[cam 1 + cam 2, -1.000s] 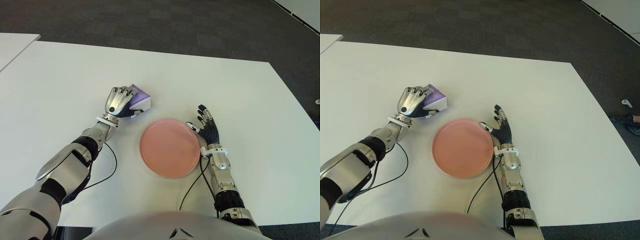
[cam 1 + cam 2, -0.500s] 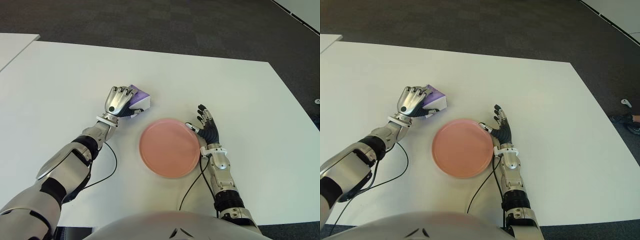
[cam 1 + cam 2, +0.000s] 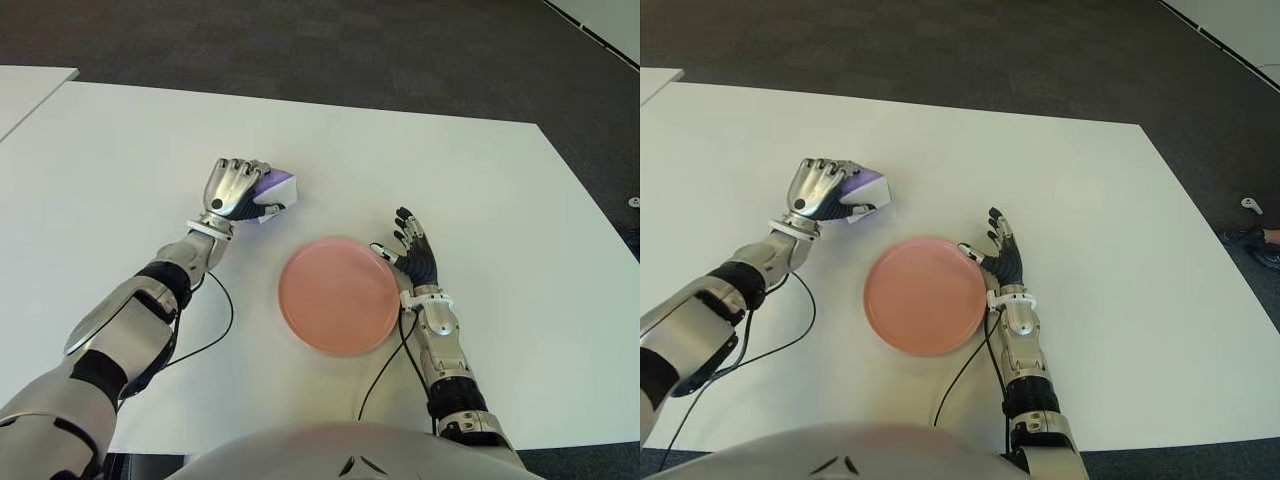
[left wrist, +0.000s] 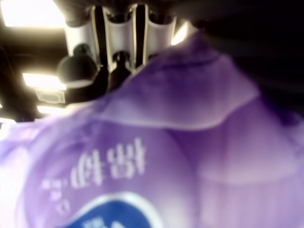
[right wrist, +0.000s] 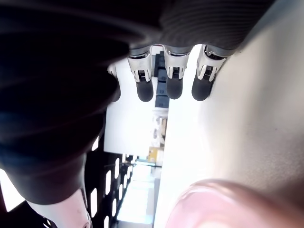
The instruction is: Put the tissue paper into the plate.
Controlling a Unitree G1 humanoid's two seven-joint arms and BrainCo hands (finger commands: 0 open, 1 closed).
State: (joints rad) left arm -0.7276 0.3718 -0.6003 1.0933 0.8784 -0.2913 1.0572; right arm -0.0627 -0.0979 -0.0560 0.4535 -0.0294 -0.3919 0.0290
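While the left hand point(image 3: 233, 187) grips it, the tissue pack point(image 3: 274, 189) points toward the plate point(image 3: 340, 295).

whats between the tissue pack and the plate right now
Only bare white table. In the left eye view the purple tissue pack, gripped by the left robot hand, sits apart from the pink plate, with nothing between them.

left hand point(image 3: 233, 188) clenched, right hand point(image 3: 414, 256) spread
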